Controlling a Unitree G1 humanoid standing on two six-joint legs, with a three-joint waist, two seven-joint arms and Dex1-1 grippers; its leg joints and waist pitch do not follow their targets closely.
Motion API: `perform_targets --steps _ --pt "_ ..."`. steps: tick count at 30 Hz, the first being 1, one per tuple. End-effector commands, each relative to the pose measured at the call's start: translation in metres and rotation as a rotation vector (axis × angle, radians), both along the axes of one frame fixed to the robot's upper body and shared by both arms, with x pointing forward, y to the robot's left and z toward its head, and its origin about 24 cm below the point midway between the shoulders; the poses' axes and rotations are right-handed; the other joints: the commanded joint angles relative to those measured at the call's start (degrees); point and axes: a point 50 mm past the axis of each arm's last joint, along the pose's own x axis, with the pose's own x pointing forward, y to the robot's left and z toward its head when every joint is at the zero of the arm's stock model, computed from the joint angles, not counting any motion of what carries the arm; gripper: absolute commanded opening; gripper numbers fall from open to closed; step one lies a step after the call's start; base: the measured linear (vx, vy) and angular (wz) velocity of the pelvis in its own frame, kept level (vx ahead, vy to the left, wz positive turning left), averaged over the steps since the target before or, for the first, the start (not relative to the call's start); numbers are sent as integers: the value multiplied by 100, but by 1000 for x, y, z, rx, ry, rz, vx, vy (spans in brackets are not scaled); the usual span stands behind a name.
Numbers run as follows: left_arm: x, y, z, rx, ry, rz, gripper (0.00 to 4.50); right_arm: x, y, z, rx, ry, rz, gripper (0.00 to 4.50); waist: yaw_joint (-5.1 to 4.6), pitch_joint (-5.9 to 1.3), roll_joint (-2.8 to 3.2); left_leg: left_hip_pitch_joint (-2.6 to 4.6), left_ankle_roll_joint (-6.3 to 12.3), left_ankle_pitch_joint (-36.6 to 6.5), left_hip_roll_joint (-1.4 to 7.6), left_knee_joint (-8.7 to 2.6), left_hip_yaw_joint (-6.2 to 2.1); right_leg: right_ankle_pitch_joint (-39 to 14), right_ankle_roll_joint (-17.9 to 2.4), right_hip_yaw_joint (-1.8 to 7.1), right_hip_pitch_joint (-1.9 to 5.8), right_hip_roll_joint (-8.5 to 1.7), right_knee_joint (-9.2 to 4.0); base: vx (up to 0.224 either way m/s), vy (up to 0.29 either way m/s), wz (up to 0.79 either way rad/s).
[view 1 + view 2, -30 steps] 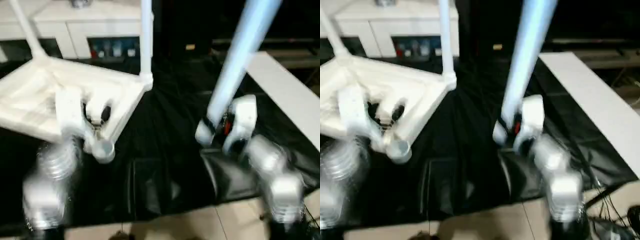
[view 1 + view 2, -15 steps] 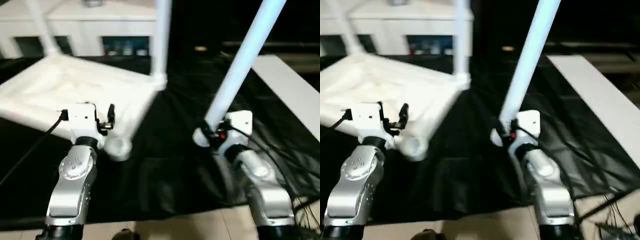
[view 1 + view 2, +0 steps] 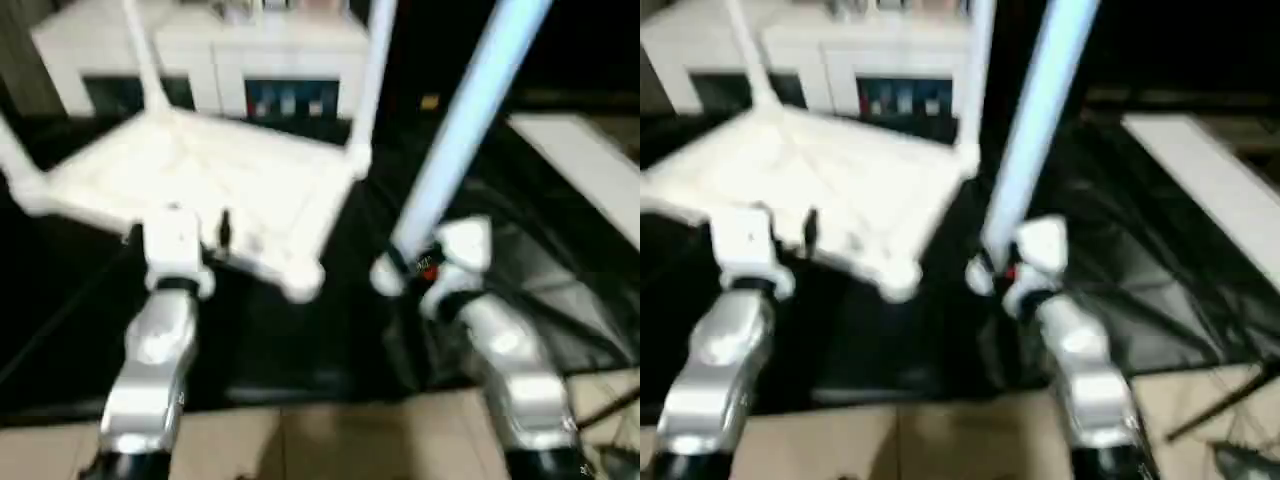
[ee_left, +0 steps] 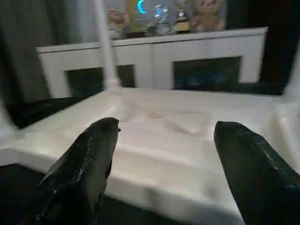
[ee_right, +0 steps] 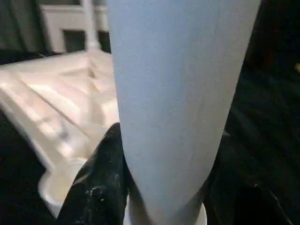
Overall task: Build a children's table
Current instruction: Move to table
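Right pincer (image 3: pixel 405 272) pinches the loose leg (image 3: pixel 462 135) near its thick end, long axis rising steeply away. The empty corner socket (image 3: pixel 301 283) on the upturned top (image 3: pixel 215 185) lies just to its left; left pincer (image 4: pixel 164 154) spread, hovering at the top's near edge.

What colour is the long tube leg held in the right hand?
The long tapered tube leg looks pale bluish white; the left eye view shows it best.

white cabinet (image 3: pixel 215 55) at back, glass doors | toys incl. teddy bear (image 4: pixel 206 16) on top | black sheet (image 3: pixel 300 330) over table | white board (image 3: pixel 585 170) at right
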Motion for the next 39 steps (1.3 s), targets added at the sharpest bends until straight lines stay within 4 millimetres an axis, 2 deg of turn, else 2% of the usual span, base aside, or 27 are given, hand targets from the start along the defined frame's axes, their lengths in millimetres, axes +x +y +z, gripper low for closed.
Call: perform_targets --steps 1,3,5,7,8,9,11,13,14,15,16,18,20,21,22,25,26,27,28,29,32,34,35,36,37,38,39 --pt "2 -10 3 17 -10 -13 370 1 -7 0 -12 -7 -24 184 -95 -342 148 550 -783 -1417 842 -1416 -1443 -829 -408 389 -127 -106 118 -95 76 50" --pt "3 -11 3 20 -14 -11 370 2 -7 0 -12 -9 -27 184 -73 -379 150 562 -821 -2021 611 -1600 -1612 -992 -538 541 -161 40 252 -92 35 54" --pt "4 -11 3 24 -11 -3 370 2 -8 0 -11 -10 -31 184 -34 -444 30 390 -1003 -2369 107 -1718 -1591 -1124 -987 749 -16 -3 -64 -93 -84 52" --pt "4 -10 3 21 -11 8 370 3 -8 0 -11 -10 -35 184 161 -530 -258 -332 -412 -2300 -221 -905 -811 -1136 -2263 1042 442 -675 -845 -109 -206 47" --pt "5 -9 3 5 -10 22 370 3 -9 -1 -1 -9 -40 184 395 -473 -160 -228 -208 -1429 14 335 325 -403 -3058 1160 342 -1018 -1181 -116 -228 49" --pt "6 -8 4 -3 -7 23 370 3 -9 -1 10 -5 -44 184 380 -243 -263 -466 -51 -687 320 501 593 372 -2589 980 226 -994 -1000 -111 -187 23" --pt "8 -7 4 -5 3 21 370 2 -9 -1 26 6 -45 184 560 -299 -285 -197 74 -571 470 206 782 -101 -1637 973 139 -776 -1023 -106 -168 -2" --pt "9 -6 4 -2 10 18 370 2 -9 -1 33 12 -43 184 707 -473 -129 -132 487 211 827 -461 671 565 -489 899 329 -492 -752 -31 -104 7" --pt "10 -6 3 -16 17 -6 370 1 -8 -1 37 14 -40 184 703 -585 -23 279 943 790 1486 -709 361 1384 -45 708 -25 -474 -354 -13 -72 10" --pt "10 -7 3 -18 17 -15 370 1 -7 -1 46 17 -38 184 592 -612 15 452 1315 1158 1854 -761 173 1393 -51 678 -226 -624 -181 -34 -60 11" --pt "10 -7 4 -19 16 -19 370 1 -7 -1 49 19 -37 184 499 -566 -7 446 1858 1794 1913 -759 67 1266 -91 789 -377 -880 -60 -29 -59 2" --pt "10 -8 4 -14 12 -45 370 0 -4 -2 53 24 -13 184 634 -449 -88 85 1342 574 1272 -647 587 1070 -459 840 -86 -953 -411 -15 -30 1" --pt "10 -9 5 -10 14 -53 370 0 -1 -2 45 24 0 184 769 -267 -115 211 254 -1348 1150 -795 863 -1717 -702 768 83 -775 -765 -52 -10 2" --pt "10 -9 5 -8 15 -53 370 0 0 -3 37 25 5 184 852 -238 -201 -62 402 -1669 1021 -867 818 -2857 -641 506 400 -884 -928 0 0 0" --pt "10 -9 5 -7 15 -53 370 0 0 -3 37 25 5 184 853 -251 -48 31 462 -1799 1015 -848 838 -3360 -560 432 419 -956 -1005 -16 20 29" --pt "10 -8 6 -4 10 -56 370 0 2 -2 28 21 11 184 716 -169 -54 -33 526 -1534 1015 -603 910 -4424 -271 -51 749 -1180 -1439 26 54 45" --pt "10 -7 6 -3 11 -57 370 0 3 -2 44 26 8 184 562 -257 227 652 106 -2254 1256 -939 826 -3227 -308 -120 437 -577 -1188 63 77 56" --pt "10 -7 6 -3 11 -57 370 0 3 -2 44 26 8 184 562 -257 227 652 106 -2254 1256 -939 826 -3227 -308 -120 437 -577 -1188 112 65 53" --pt "10 -7 5 -1 17 -59 370 0 3 -2 52 30 12 184 358 -307 221 1122 -82 -3746 1710 -1386 260 -1491 -348 -24 43 -212 -247 138 67 24" --pt "10 -7 5 0 17 -59 370 0 3 -2 51 29 14 184 317 -352 162 1205 473 -3434 1732 -1342 110 -388 161 149 -391 -198 262 138 67 24" --pt "10 -7 5 -1 19 -65 370 1 3 -1 52 28 22 184 293 -314 112 1070 1123 -2793 1563 -1335 369 108 273 174 -589 -220 385 138 48 4" --pt "10 -9 6 6 16 -80 370 1 3 2 68 20 21 184 232 -317 -69 966 1273 -2379 1252 -1329 765 828 44 245 -606 -377 -87 114 -23 1" --pt "10 -9 6 7 16 -81 370 1 3 3 71 18 20 184 292 -331 -357 715 1042 -2615 881 -1170 1030 224 -8 575 -243 -566 -540 120 -52 0" --pt "9 -10 6 9 16 -94 370 0 1 5 81 12 17 184 533 -362 -605 620 859 -1796 432 -226 1251 -2979 -122 1173 -27 -888 -1157 143 -121 13" --pt "9 -11 7 10 16 -103 370 -1 -1 6 90 14 12 184 566 -371 -502 429 853 -1238 452 -7 1100 -3727 -425 1417 213 -1232 -1191 168 -111 5" --pt "9 -12 7 10 15 -118 370 -2 -4 6 104 24 -4 184 637 -388 -464 12 587 -534 518 222 883 -3772 -615 1398 486 -1249 -1045 168 -111 5" --pt "9 -13 7 8 14 -125 370 -2 -6 7 107 24 -11 184 629 -374 -472 -85 476 -393 519 258 837 -3499 -646 1347 518 -1190 -994 181 -60 -9"
